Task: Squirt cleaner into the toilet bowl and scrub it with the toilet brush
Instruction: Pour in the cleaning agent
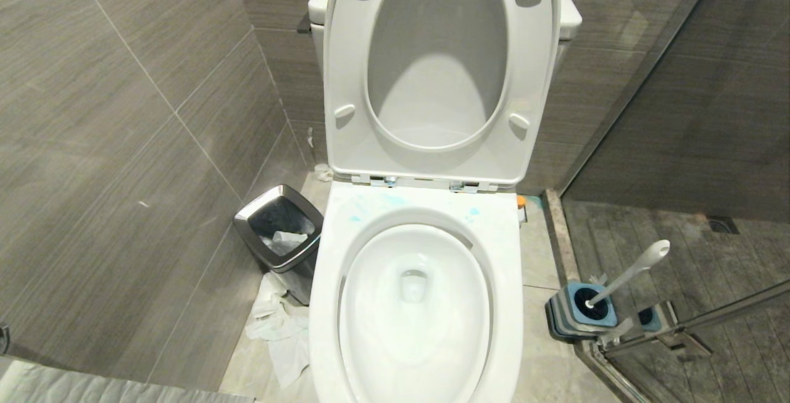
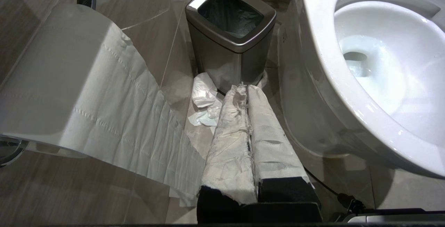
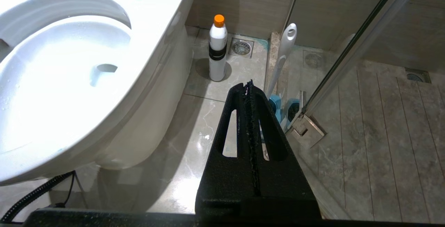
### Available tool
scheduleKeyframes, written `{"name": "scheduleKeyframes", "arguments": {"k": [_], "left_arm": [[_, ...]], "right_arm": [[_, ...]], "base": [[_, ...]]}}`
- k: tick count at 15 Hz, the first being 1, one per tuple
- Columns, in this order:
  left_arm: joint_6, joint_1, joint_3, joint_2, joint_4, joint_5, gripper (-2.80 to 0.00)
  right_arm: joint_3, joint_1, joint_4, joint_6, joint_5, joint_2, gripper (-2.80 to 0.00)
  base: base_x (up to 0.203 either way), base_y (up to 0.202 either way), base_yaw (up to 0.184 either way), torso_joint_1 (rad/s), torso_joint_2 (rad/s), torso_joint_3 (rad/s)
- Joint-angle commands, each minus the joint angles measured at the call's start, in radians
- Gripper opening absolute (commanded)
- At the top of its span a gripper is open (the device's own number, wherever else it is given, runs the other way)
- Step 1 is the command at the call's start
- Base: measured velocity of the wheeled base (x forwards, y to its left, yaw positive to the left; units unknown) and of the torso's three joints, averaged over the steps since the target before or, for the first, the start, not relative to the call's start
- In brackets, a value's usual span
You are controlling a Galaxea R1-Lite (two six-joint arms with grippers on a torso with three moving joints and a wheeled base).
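From the head view, the large glossy white ceramic toilet bowl (image 1: 415, 304) fills the middle, its seat and lid (image 1: 439, 70) raised against the cistern, and its near edge is cut off by the frame. Faint turquoise smears mark the broad rim behind the basin. On the robot's left a chrome-rimmed bin with a black liner (image 1: 279, 230) stands just beside the bowl, with crumpled white paper (image 1: 281, 329) on the floor before it. On the right, the slim whitish-grey toilet brush (image 1: 629, 272) leans in its square blue-and-grey holder (image 1: 583, 310) next to the glass shower door's frame; its head is hidden inside the holder. Only an orange speck (image 1: 521, 201) shows past the rim's right side, the rest of that thing concealed by the toilet. Neither arm appears here.

In the left wrist view, the left gripper (image 2: 247, 89), its fingers wrapped in white padding, hangs low with the jaws pressed together and empty, its tips toward the bin (image 2: 231, 29). A large white paper roll (image 2: 55, 81) trails a sheet across the floor beside it.

In the right wrist view, the black right gripper (image 3: 247, 86) is also pressed together on nothing. Beyond it, the small pale cleaner bottle with an orange cap (image 3: 218, 48) stands upright on the tiles beside the bowl (image 3: 69, 81), near a floor drain (image 3: 241, 47). The gripper partly covers the brush's holder.
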Motion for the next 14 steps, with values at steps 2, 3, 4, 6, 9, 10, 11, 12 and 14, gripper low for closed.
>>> {"name": "scheduleKeyframes", "arguments": {"k": [2, 3, 4, 6, 9, 10, 11, 12, 14], "left_arm": [[0.001, 0.000, 0.002, 0.002, -0.002, -0.001, -2.80], [0.005, 0.000, 0.000, 0.002, 0.000, -0.001, -2.80], [0.005, 0.000, 0.000, 0.002, 0.000, -0.001, -2.80], [0.005, -0.001, 0.002, 0.002, -0.002, -0.001, -2.80], [0.007, 0.000, 0.000, 0.002, 0.000, -0.001, -2.80], [0.007, 0.000, 0.000, 0.002, 0.000, -0.001, -2.80], [0.007, 0.000, 0.000, 0.002, 0.000, -0.001, -2.80], [0.007, 0.000, 0.000, 0.002, 0.001, -0.001, -2.80], [0.007, 0.000, 0.000, 0.002, 0.003, -0.001, -2.80]], "right_arm": [[0.025, 0.000, 0.000, -0.002, 0.000, 0.000, -2.80], [0.025, 0.000, 0.000, -0.002, 0.000, 0.000, -2.80], [0.025, 0.000, 0.000, -0.002, 0.000, 0.000, -2.80], [0.025, 0.000, 0.000, -0.003, 0.000, 0.000, -2.80], [0.025, 0.000, 0.000, -0.003, 0.000, 0.000, -2.80], [0.025, 0.000, 0.000, -0.005, 0.000, 0.000, -2.80], [0.025, 0.000, -0.002, -0.006, 0.000, 0.000, -2.80], [0.025, 0.000, -0.002, -0.006, 0.000, 0.000, -2.80], [0.024, 0.000, 0.001, -0.006, -0.001, 0.000, -2.80]], "base": [[0.000, 0.000, 0.000, 0.000, 0.00, 0.000], [0.000, 0.000, 0.000, 0.000, 0.00, 0.000], [0.000, 0.000, 0.000, 0.000, 0.00, 0.000], [0.000, 0.000, 0.000, 0.000, 0.00, 0.000], [0.000, 0.000, 0.000, 0.002, 0.00, -0.017], [0.000, 0.000, 0.000, 0.002, 0.00, -0.115], [0.000, 0.000, 0.000, 0.002, 0.00, -0.149], [0.000, 0.000, 0.000, 0.002, 0.00, -0.169], [0.000, 0.000, 0.000, 0.003, 0.00, -0.183]]}}
